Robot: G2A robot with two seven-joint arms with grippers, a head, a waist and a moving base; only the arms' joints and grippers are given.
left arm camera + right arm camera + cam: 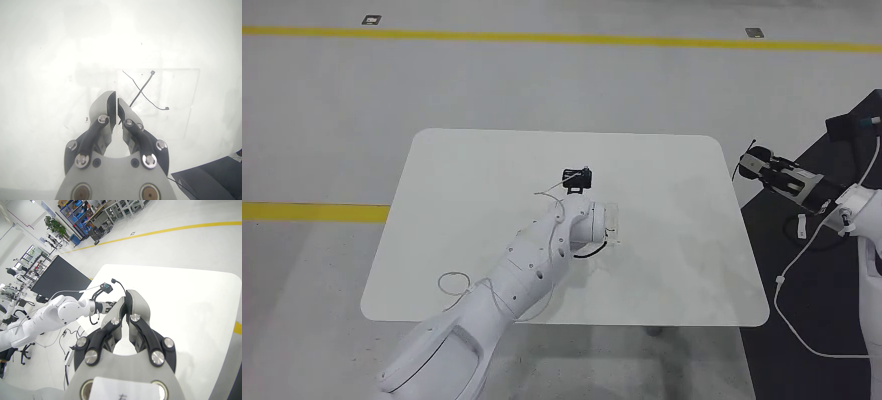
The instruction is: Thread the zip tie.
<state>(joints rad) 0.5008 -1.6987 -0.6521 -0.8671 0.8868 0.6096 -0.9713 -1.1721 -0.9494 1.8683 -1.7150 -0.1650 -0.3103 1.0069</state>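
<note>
While the left arm (542, 250) hangs over mid-tabletop (472, 180), your top view puts the right hand (745, 165) just off the tabletop's right edge. It sits above a black mat (832, 300) and points in toward the tabletop. A yellow floor line (542, 38) runs past the far side.

Left wrist view: left hand (116, 95) is aimed down at the tabletop, over the edge of a clear tray (179, 89). Its pads are down to a thin slit. Two loose black ties lie on the tray, crossed in an X. The first loose tie (135, 98) runs from its head toward the hand, goes behind one finger and shows again in the slit. You can't tell from here whether it's pinched or just lying underneath. The second loose tie (146, 97) lies apart from the hand.

Right wrist view: right hand is clamped on the zip tie (123, 287). The strap comes out past the fingertips and curls over, head end free in the air. A white sticker (124, 389) on the hand's body carries a dark mark, cut off at the frame edge and not legible.
</note>
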